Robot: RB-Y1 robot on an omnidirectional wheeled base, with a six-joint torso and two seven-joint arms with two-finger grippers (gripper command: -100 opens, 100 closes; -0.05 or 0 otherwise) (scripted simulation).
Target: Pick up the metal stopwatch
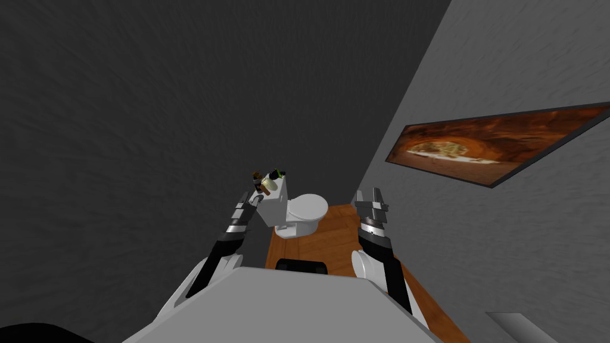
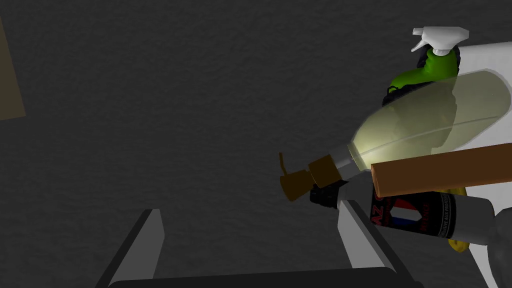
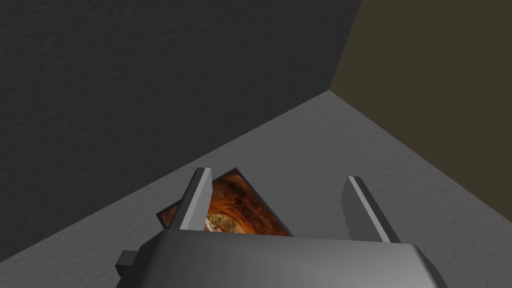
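Note:
A white toilet tank (image 1: 273,208) carries a cluster of things on its lid. My left gripper (image 1: 253,199) is at the tank's near left corner, open with nothing between its fingers (image 2: 357,235). Just beyond one finger lie a clear spray bottle (image 2: 425,120) with a brown nozzle, a brown cylinder (image 2: 445,170) and a black and white can (image 2: 425,215). A grey rounded shape (image 2: 502,235) beside the can may be the stopwatch; I cannot tell. A small dark object (image 2: 325,194) sits under the nozzle. My right gripper (image 1: 372,199) is raised to the toilet's right, open.
A green spray bottle (image 2: 430,70) with a white trigger stands behind the clear one. The toilet bowl (image 1: 307,208) stands on a brown wooden floor (image 1: 339,238). A dark wall is behind the tank, and a grey wall with a framed picture (image 1: 494,146) is on the right.

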